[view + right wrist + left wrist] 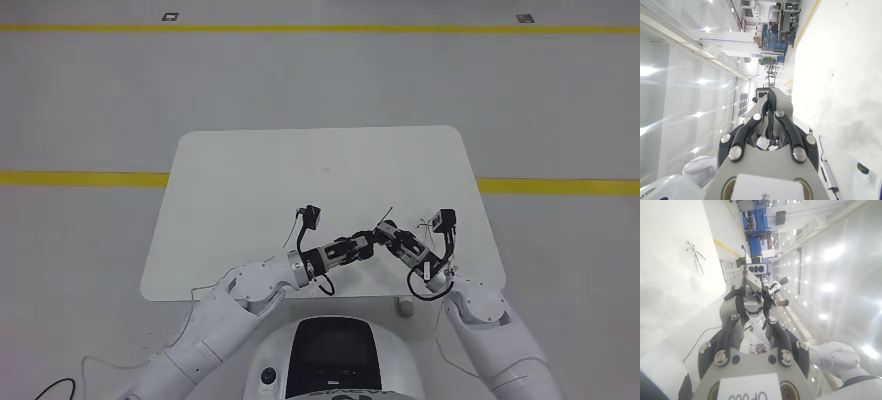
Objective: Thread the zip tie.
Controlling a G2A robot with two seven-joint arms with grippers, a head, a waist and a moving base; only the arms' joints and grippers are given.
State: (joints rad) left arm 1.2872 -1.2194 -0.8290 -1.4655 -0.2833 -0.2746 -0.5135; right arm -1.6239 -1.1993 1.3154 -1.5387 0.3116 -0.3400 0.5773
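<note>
A thin black zip tie (769,75) stands up out of my right gripper (769,95), which is shut on it above the white table (300,170) near its front edge. From above, the zip tie (388,215) rises where the two grippers meet tip to tip. The left gripper (372,243) faces the right gripper (390,237). In the left wrist view, my left gripper (752,295) is open, its dark fingers (738,302) held apart. Just beyond them is the right gripper (749,283) with the zip tie (743,262) running along it.
Several loose zip ties (695,256) lie on the table (668,285) beyond the right arm, seen from above as thin lines (428,222). A black cable (694,345) hangs off the table's front edge. A power brick (827,176) lies on the floor.
</note>
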